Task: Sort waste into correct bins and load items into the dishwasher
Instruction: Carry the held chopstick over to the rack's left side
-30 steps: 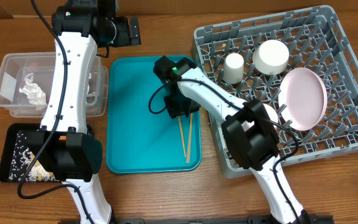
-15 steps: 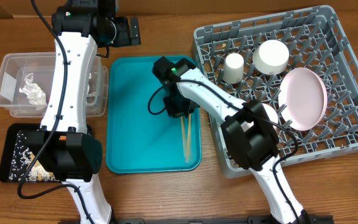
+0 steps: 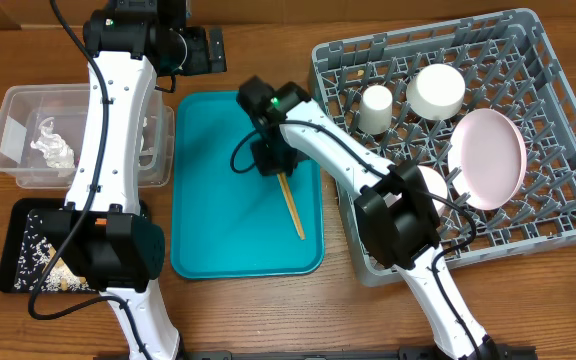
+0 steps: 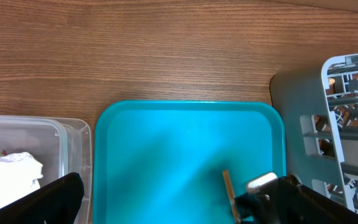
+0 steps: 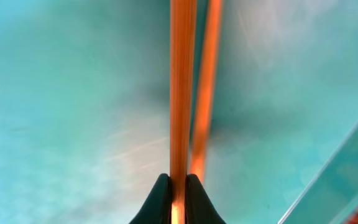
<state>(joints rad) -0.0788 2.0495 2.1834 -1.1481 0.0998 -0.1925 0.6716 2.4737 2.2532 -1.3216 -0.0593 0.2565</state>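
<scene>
Wood, thin and orange-brown, is what your right gripper (image 5: 178,182) holds. Its two black fingers are pressed together on the chopsticks (image 5: 183,93). In the right wrist view one straight stick runs out between the fingertips towards 12 o'clock. The second stick lies just beside it at 1 o'clock, and I cannot tell if it is also in the pinch.

From overhead the chopsticks (image 3: 291,205) look like one line on the smooth teal tray (image 3: 218,200), going from the right gripper (image 3: 274,162) towards 5 o'clock. The right arm bends from the bottom edge up over the corner of the grey rack (image 3: 568,232), then reaches to 10 o'clock over the tray.

The rack of pegs stands at 3 o'clock from the tray. It carries a round pink plate (image 3: 488,158), leaning, a white cup (image 3: 374,108) and a white bowl (image 3: 436,90). A second bowl (image 3: 434,181) is mostly hidden under the arm.

Your left gripper (image 4: 176,186) hangs above the tray's 12 o'clock edge with its fingers wide apart and nothing between them.

At 9 o'clock the clear tub (image 3: 18,120) holds crumpled tissue (image 3: 50,146). The black tray (image 3: 16,225) at 8 o'clock is partly covered by the left arm.
</scene>
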